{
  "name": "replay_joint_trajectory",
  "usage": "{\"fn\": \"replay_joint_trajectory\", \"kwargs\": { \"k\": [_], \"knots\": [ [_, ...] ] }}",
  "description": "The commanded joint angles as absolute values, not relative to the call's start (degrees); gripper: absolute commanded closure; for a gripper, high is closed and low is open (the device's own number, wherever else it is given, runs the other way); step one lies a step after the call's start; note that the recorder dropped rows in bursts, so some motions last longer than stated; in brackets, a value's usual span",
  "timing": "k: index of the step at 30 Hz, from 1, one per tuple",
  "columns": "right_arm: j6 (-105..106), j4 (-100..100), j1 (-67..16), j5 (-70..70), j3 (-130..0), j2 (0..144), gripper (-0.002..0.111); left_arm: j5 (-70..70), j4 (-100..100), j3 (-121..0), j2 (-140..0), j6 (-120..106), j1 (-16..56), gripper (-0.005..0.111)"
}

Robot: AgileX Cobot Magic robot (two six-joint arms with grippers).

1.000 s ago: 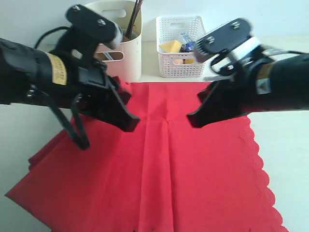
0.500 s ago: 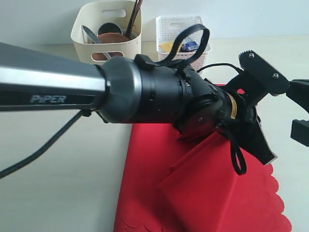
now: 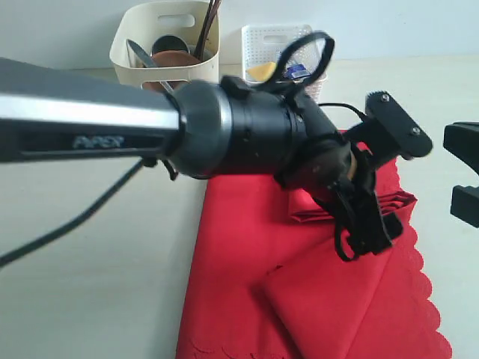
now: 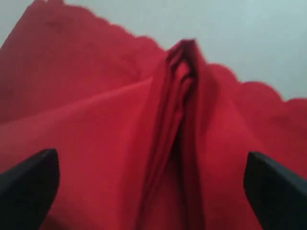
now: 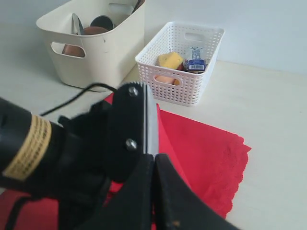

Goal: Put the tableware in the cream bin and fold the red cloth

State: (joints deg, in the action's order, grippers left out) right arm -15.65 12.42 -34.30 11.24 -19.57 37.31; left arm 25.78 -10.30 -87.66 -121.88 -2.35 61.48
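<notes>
Seeing the cream bin at eleven o'clock in the exterior view, carrying the round brown plate, the silver table knife and the dark chopsticks, these leaning out past its twelve o'clock rim. Watching the left arm stretching from nine o'clock across the middle toward three. Spotting the white lattice basket just beside the bin at one o'clock, partly hidden by a cable loop, holding a yellow cheese piece. Finding the red cloth lying from the centre down to six o'clock, one flap doubled over at five o'clock, its scalloped edge running along the three o'clock side. Catching the left gripper hovering above a bunched ridge of the cloth, fingers spread wide and released, gripping nothing in the left wrist view. Noticing the right gripper at the three o'clock edge, jaws apart, holding nothing.
</notes>
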Motion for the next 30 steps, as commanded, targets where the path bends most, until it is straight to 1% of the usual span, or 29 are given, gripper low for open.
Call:
{"fn": "replay_joint_trajectory", "kwargs": {
  "k": [1, 3, 4, 5, 6, 8, 11, 12, 19, 25, 30],
  "knots": [
    [-15.69, 14.83, -34.18, 10.49, -19.27, 37.13, 0.108, 36.37, -11.85, -86.72, -116.52, -2.75, 57.13, 0.003],
    [-17.27, 17.17, -34.18, 10.49, -19.27, 37.13, 0.108, 37.38, -11.85, -84.78, -114.42, -2.75, 55.24, 0.006],
    [-18.67, 18.58, -34.18, 10.49, -19.27, 37.13, 0.108, 37.38, -11.85, -83.34, -113.30, -3.03, 54.15, 0.010],
    [-20.18, 19.98, -34.18, 10.49, -19.27, 37.13, 0.108, 37.00, -11.74, -82.08, -112.37, -3.03, 53.02, 0.014],
    [-21.67, 21.52, -34.18, 10.49, -19.27, 37.13, 0.108, 36.01, -11.60, -80.40, -111.66, -3.03, 51.92, 0.022],
    [-24.30, 24.03, -34.18, 10.49, -19.27, 37.13, 0.108, 32.36, -11.19, -76.84, -111.39, -3.91, 50.23, 0.043],
    [-25.68, 25.67, -34.18, 10.49, -19.27, 37.13, 0.108, 26.39, -8.45, -73.14, -112.51, -4.06, 48.88, 0.087],
    [-25.68, 25.67, -34.18, 10.49, -19.27, 37.13, 0.108, 23.40, -7.77, -72.26, -113.27, -4.06, 48.89, 0.106],
    [-25.68, 25.67, -34.18, 10.49, -19.27, 37.13, 0.108, 7.67, -6.83, -73.52, -120.82, -4.01, 51.54, 0.105],
    [-25.68, 25.67, -34.18, 10.49, -19.27, 37.13, 0.108, 5.07, -6.83, -82.90, -126.45, -4.01, 51.79, 0.105],
    [-25.67, 25.67, -34.18, 10.49, -19.27, 37.36, 0.108, 5.26, -6.83, -92.95, -127.46, -4.01, 51.56, 0.105]
  ]
}}
